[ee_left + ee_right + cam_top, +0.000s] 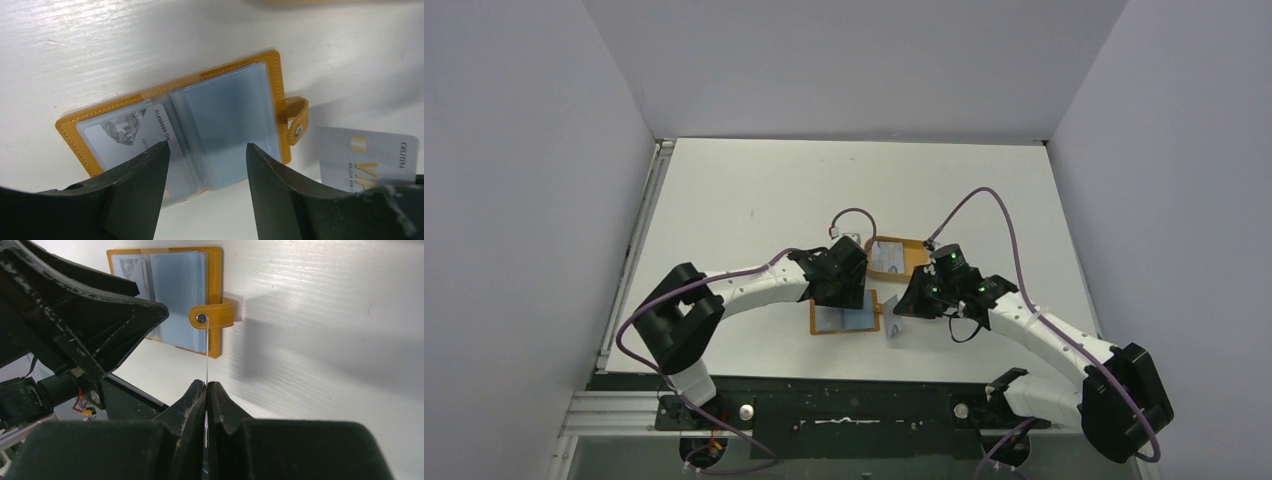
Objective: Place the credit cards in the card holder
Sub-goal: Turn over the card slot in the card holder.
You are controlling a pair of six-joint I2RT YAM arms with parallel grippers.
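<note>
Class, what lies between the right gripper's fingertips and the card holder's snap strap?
Only the credit card pinched in the right gripper, seen edge-on, pointing at the card holder, over bare table; the right wrist view shows this.

We find the far half of the surface point(844, 180) bare and passable. The left gripper point(207, 150) hangs over the open card holder point(220, 115), jaws apart, blocking approach from above. The right gripper point(206, 387), pinching a silvery card point(367, 155) on edge, crowds the holder's clasp side. The orange tray point(912, 241) stands near beyond.
</note>
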